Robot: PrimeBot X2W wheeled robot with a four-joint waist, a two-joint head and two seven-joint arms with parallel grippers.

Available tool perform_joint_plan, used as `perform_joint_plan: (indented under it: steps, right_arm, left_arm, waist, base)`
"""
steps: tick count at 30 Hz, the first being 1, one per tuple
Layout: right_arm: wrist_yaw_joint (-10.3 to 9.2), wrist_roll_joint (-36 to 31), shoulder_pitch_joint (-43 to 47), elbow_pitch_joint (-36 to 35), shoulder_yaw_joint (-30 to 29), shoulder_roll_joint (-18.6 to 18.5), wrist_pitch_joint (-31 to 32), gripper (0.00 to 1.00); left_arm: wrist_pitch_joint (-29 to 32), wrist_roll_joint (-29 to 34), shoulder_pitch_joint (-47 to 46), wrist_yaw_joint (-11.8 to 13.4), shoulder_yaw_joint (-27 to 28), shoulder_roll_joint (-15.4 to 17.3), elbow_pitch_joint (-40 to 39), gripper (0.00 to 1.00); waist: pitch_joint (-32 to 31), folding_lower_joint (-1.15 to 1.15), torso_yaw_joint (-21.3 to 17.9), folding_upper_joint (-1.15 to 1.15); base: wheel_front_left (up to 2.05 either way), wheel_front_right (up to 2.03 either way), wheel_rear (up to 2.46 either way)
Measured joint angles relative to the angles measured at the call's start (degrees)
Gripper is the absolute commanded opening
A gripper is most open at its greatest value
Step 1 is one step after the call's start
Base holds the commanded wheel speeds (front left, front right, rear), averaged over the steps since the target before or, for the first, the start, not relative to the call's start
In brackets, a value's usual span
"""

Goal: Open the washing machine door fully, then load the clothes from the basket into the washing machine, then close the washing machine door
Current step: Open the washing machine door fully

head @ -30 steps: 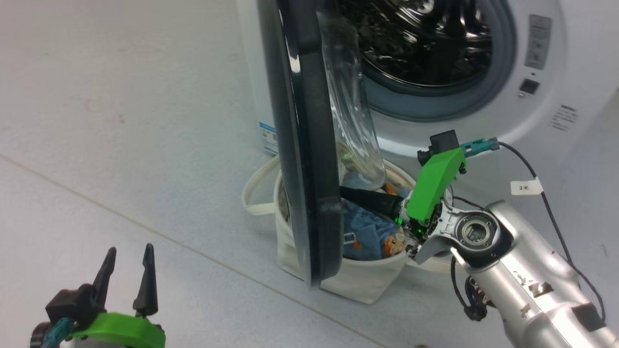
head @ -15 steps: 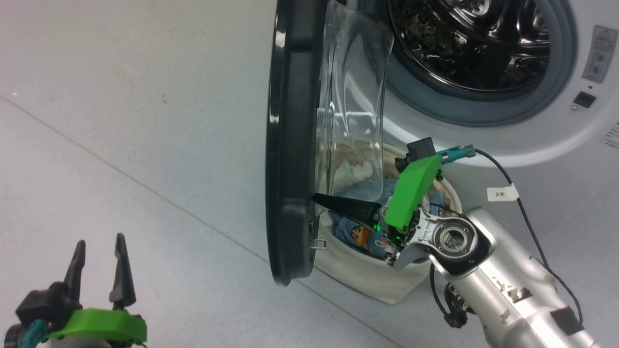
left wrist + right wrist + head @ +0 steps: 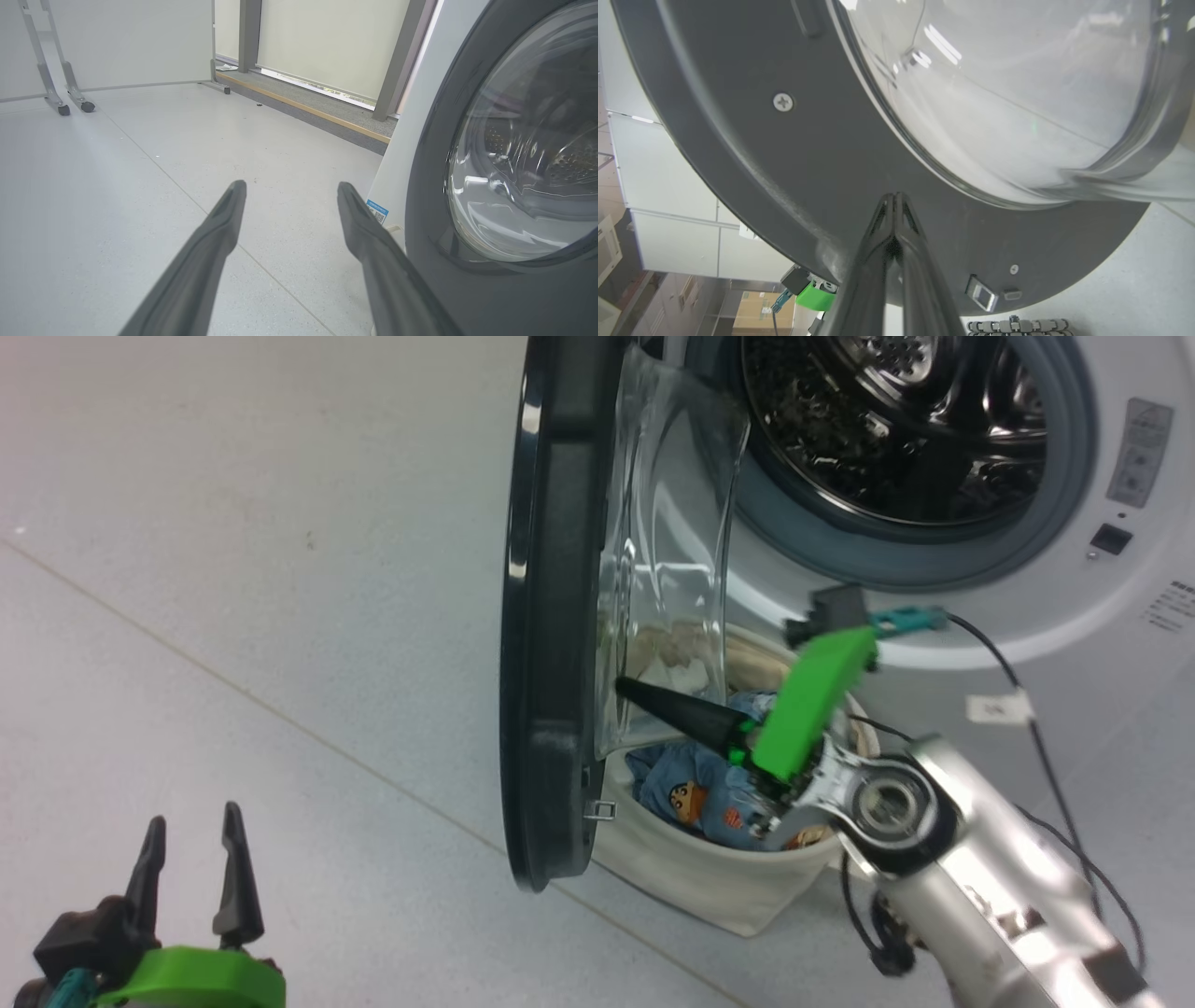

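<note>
- We judge the first step to be done. The washing machine door [image 3: 546, 616] stands edge-on in the head view, roughly square to the washing machine [image 3: 1027, 653], and is already wide open.
- Our right gripper [image 3: 624, 688] is pinched shut with nothing between its fingers. It points at the door's inner face, just below the glass bowl [image 3: 672, 569].
- Our left gripper [image 3: 191, 817] hangs spread wide and empty over the floor [image 3: 233, 569], well apart from the door.
- The basket [image 3: 709, 882] sits beneath the door's lower edge, and the clothes [image 3: 695, 793] lie inside it, not yet loaded.
- Next, we think, our right gripper draws back from the door and opens to go for the clothes, with the tips kept off the slippery glass.
- The right wrist view puts the closed tips at the dark rim, seemingly touching it, between a screw [image 3: 783, 101] and the latch [image 3: 981, 295]. The head view leaves that contact unclear.
- The left wrist view gives the door's outer face, with the drum [image 3: 570, 163] visible through the glass.
</note>
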Motion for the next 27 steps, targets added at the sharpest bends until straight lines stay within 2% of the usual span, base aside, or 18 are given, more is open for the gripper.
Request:
perform_joint_plan:
  steps: [1,2,5,11,16,22,27]
  right_arm:
    - [0.0,-1.0,1.2,-1.2,-0.4,-0.7,-1.7,0.65]
    - [0.0,-2.0,2.6,-2.1,-1.1,-1.4,-3.7,1.0]
    - [0.0,-7.4,7.3,-4.0,-2.6,-4.5,-11.0,1.0]
    - [0.0,-25.2,14.3,-5.9,-4.6,-10.5,-29.9,1.0]
    - [0.0,-36.9,20.9,-4.4,-6.8,-12.4,-40.9,1.0]
    - [0.0,-48.4,27.1,-1.7,-12.0,-11.7,-44.6,1.0]
    - [0.0,-55.7,30.1,-3.0,-16.9,-8.2,-44.7,1.0]
  left_arm:
    - [0.0,0.3,0.0,0.0,-0.2,0.0,0.3,1.0]
    - [0.0,0.5,0.0,-0.2,-0.4,0.0,0.6,1.0]
    - [0.0,1.0,-0.1,-0.7,-1.2,0.0,1.2,1.0]
    - [0.0,1.3,-0.1,-1.0,-1.5,0.0,2.4,1.0]
    - [0.0,1.3,-0.1,-1.4,-1.2,0.0,2.4,1.0]
    - [0.0,1.3,0.0,-1.5,-0.7,0.0,2.2,1.0]
    - [0.0,1.3,0.4,-1.5,-0.5,0.0,1.9,1.0]
  waist:
    - [-0.4,0.0,-0.1,0.0]
    - [-0.7,0.0,-0.3,0.0]
    - [-1.8,0.0,-0.8,0.0]
    - [-3.1,0.0,-2.3,0.0]
    - [-4.0,0.0,-4.0,0.0]
    - [-4.6,0.0,-6.0,0.0]
    - [-4.5,0.0,-6.8,0.0]
  base:
    - [0.0,0.0,0.0]
    - [0.0,0.0,0.0]
    - [0.0,0.0,0.0]
    - [0.0,0.0,0.0]
    - [0.0,0.0,0.0]
    - [0.0,0.0,0.0]
    - [0.0,0.0,0.0]
